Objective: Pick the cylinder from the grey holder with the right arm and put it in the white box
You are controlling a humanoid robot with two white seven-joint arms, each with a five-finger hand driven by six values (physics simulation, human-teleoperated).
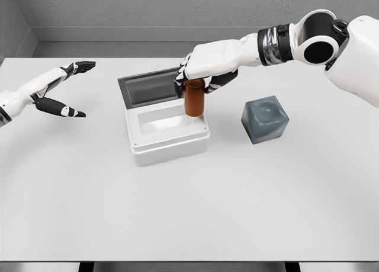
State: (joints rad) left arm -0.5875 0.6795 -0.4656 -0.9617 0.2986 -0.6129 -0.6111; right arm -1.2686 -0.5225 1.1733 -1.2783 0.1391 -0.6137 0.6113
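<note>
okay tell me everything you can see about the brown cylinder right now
The brown cylinder is a smooth, glossy, reddish-brown tube, upright, held from above by the right hand, whose fingers wrap its top end. It hangs over the right side of the open white box, its lower end at about the rim; whether it touches the box is unclear. It is out of the grey holder.

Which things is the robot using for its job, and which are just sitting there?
Used for the job:
brown cylinder, held upright in the right hand over the box
white box, lid open
grey holder

Just there:
left hand, open, holding nothing
table
</note>
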